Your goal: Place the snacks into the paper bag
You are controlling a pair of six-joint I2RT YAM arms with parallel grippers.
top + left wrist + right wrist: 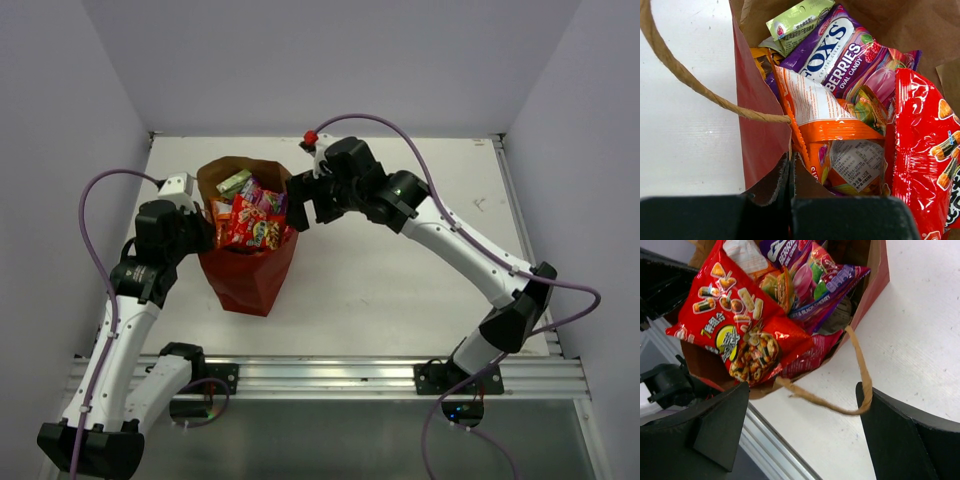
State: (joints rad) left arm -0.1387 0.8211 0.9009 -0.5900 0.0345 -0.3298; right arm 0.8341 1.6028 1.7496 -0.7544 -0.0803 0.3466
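The reddish-brown paper bag stands upright left of centre, full of snacks. In the left wrist view I see a purple Fox's Berries bag, a green packet, an orange packet and a red packet inside it. The right wrist view shows the red packet and the purple bag sticking out of the top. My left gripper is shut on the bag's left rim. My right gripper is open beside the bag's right rim, over a twine handle.
The white table lies around the bag. A twine handle hangs outside the left rim. A metal rail runs along the near edge. Grey walls stand at the back and sides.
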